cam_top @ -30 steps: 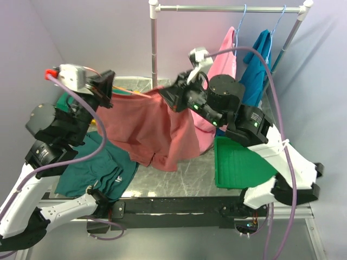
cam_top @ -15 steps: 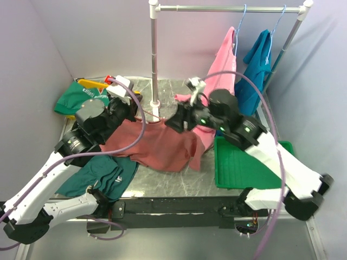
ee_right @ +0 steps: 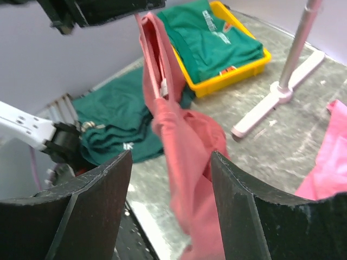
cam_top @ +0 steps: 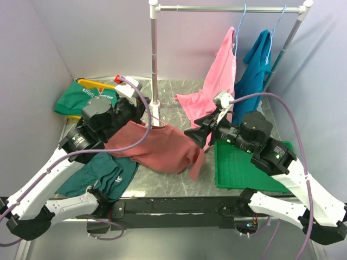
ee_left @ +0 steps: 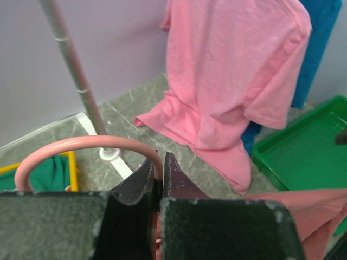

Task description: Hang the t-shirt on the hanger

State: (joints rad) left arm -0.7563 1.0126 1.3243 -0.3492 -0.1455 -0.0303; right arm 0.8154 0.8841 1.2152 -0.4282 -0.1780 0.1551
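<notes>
One thin wire hanger [ee_left: 81,142] is pinched in the left end effector [ee_left: 159,163]; right end effector [ee_right: 169,158] spread wide.

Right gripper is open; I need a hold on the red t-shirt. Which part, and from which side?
Probably the upright fold of the t-shirt just below its collar, coming in level from the right gripper side. There the cloth hangs as a narrow ridge its open jaws can straddle. Keep below the left gripper, shut on the hanger.
</notes>
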